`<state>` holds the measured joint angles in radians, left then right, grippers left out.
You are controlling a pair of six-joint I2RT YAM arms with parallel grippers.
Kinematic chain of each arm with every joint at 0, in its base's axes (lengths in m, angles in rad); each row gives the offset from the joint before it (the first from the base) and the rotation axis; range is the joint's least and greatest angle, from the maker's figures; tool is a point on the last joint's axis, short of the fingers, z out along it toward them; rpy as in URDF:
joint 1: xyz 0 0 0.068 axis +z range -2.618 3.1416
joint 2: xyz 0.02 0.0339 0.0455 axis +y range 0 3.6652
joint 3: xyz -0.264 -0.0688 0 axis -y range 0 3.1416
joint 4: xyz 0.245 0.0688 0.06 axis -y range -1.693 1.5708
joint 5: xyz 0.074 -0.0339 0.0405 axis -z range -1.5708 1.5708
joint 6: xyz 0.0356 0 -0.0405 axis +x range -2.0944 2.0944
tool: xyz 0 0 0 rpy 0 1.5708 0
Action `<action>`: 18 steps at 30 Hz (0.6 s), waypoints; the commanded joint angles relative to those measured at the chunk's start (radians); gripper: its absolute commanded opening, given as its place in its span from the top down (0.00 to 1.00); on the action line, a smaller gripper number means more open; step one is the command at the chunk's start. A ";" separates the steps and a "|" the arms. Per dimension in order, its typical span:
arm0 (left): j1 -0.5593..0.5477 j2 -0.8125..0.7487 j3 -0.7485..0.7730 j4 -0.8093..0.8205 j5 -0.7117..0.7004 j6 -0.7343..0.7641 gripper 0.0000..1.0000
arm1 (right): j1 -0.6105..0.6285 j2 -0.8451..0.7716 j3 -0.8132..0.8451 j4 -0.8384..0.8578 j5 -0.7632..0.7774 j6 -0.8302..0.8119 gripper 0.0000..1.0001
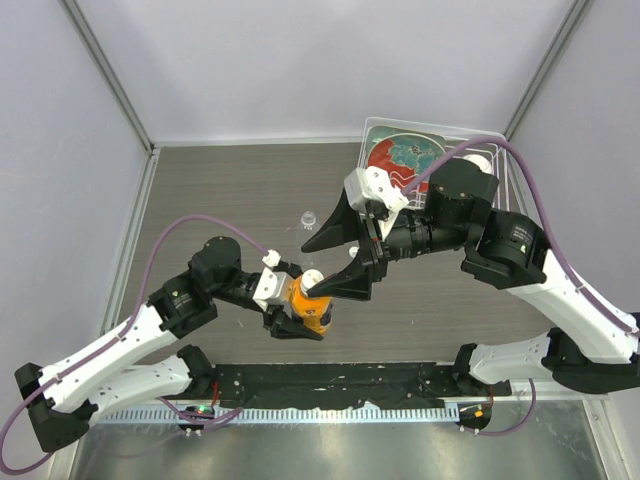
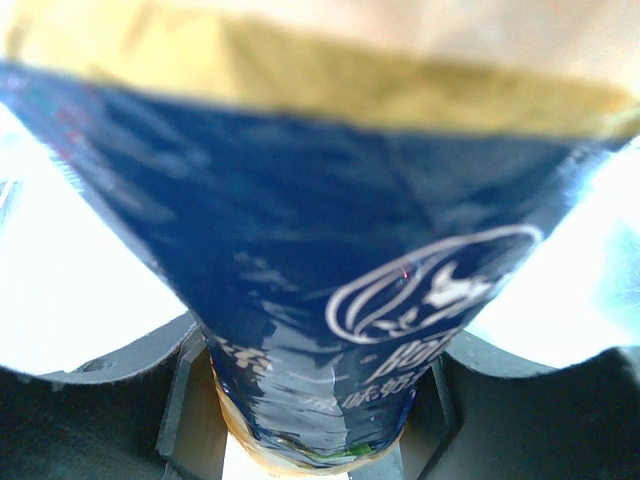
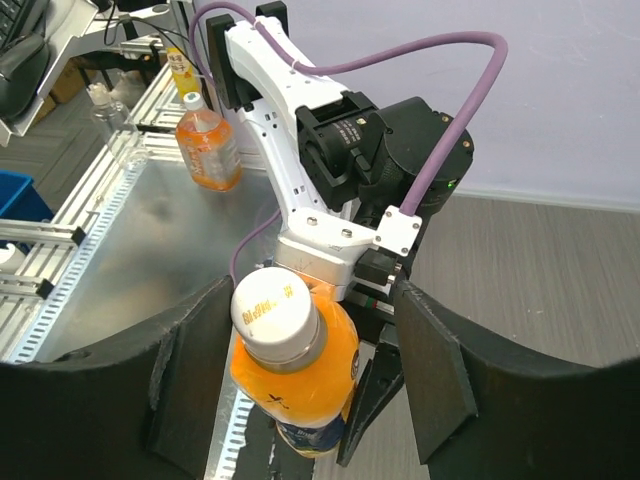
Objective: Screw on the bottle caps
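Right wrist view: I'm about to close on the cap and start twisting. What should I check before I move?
1. The orange bottle is clamped by the left gripper: ok.
2. The cream cap sits on the bottle's neck: ok.
3. The cap's threads are engaged: cannot tell.
4. The right gripper is open and straddles the cap: ok.
5. The cap is centred in that gripper: not ok, it sits nearer one side.
6. The clear bottle stands apart from both arms: ok.

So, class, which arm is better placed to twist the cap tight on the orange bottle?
Right. The right gripper, open, straddles the cream cap; the left gripper is shut on the orange bottle, steadying it.
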<state>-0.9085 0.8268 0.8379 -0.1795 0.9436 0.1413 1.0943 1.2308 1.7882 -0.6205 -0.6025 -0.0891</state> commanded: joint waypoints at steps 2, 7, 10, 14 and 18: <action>0.005 -0.012 0.027 0.018 0.006 0.012 0.44 | -0.043 -0.014 -0.036 0.107 -0.114 0.063 0.35; 0.005 -0.015 0.024 0.026 -0.020 0.006 0.44 | -0.063 -0.019 -0.058 0.137 -0.152 0.080 0.42; 0.003 -0.015 0.020 0.043 -0.038 -0.008 0.45 | -0.074 -0.016 -0.069 0.150 -0.174 0.088 0.52; 0.003 -0.017 0.017 0.055 -0.066 -0.023 0.46 | -0.086 -0.014 -0.088 0.154 -0.189 0.107 0.66; 0.005 -0.018 0.017 0.068 -0.091 -0.040 0.47 | -0.099 -0.013 -0.119 0.153 -0.189 0.118 0.78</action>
<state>-0.9028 0.8253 0.8375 -0.1764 0.8837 0.1249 1.0096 1.2198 1.7016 -0.4992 -0.7914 0.0036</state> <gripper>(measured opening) 0.576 0.386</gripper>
